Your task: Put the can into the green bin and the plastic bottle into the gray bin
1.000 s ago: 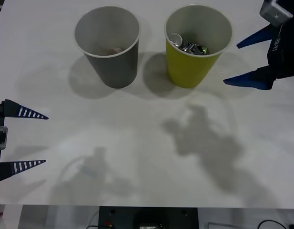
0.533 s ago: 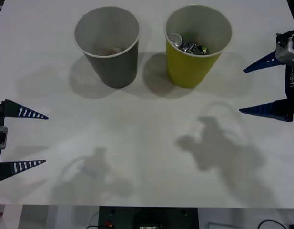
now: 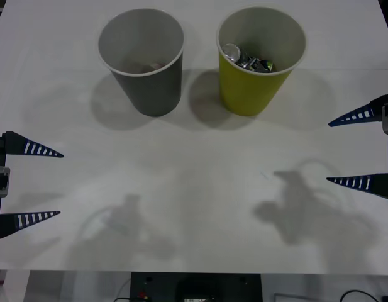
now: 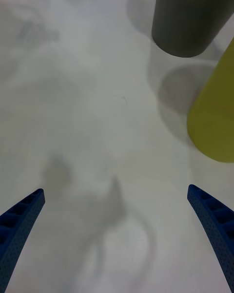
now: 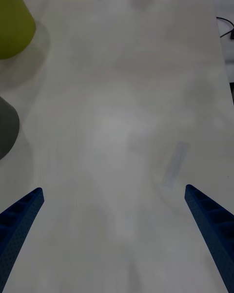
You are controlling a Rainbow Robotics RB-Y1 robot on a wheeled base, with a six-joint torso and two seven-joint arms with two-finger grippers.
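Silver can top (image 3: 232, 51) sits inside tall yellow-green paper cup (image 3: 256, 88) w/ dark crumpled scraps (image 3: 260, 63), body hidden. Dark gray paper cup (image 3: 149, 85) beside it, contents unclear. Left gripper (image 3: 36, 184) & right gripper (image 3: 351, 149) spread wide, empty, partly cut off at white table (image 3: 194, 189) edges

Front camera sits above my arms, looking forward and down on the table (image 3: 194, 189). Each wrist camera looks down at a slant on the tabletop, from well above it. All three views share the gray bin (image 3: 142, 60) (image 4: 190, 17) (image 5: 7, 127) and green bin (image 3: 260, 60) (image 4: 214, 112) (image 5: 13, 22).
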